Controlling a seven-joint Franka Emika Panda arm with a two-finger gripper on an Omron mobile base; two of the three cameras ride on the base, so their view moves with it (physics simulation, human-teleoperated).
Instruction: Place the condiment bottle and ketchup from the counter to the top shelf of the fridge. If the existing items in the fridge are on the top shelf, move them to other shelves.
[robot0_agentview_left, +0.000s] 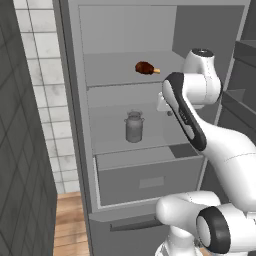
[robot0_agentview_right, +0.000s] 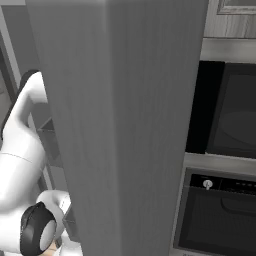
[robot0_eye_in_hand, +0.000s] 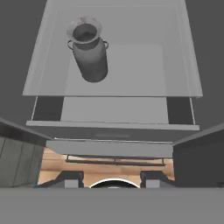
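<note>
The fridge (robot0_agentview_left: 75, 100) stands open. A brown drumstick (robot0_agentview_left: 146, 68) lies on the top shelf (robot0_agentview_left: 110, 75), toward its right. Below it, the grey milk can (robot0_agentview_left: 134, 127) stands upright on the middle shelf (robot0_agentview_left: 107, 144). My gripper (robot0_agentview_left: 163, 103) hangs at the fridge's right side, between the two shelves and right of the can. In the hand view the gripper (robot0_eye_in_hand: 113, 180) is open with nothing between its fingertips (robot0_eye_in_hand: 72, 179). That view looks down on the milk can (robot0_eye_in_hand: 89, 52), which stands left of centre on its shelf (robot0_eye_in_hand: 131, 74). The condiment bottle, ketchup and counter are out of view.
A grey drawer (robot0_agentview_left: 150, 182) sits pulled out under the middle shelf, also seen as drawer (robot0_eye_in_hand: 113, 111). The dark fridge door (robot0_agentview_left: 20, 175) stands at the right, and a tiled wall (robot0_agentview_left: 40, 100) at the left. The fridge's open door (robot0_agentview_right: 125, 125) has a microwave (robot0_agentview_right: 232, 115) and an oven (robot0_agentview_right: 220, 215) to its right.
</note>
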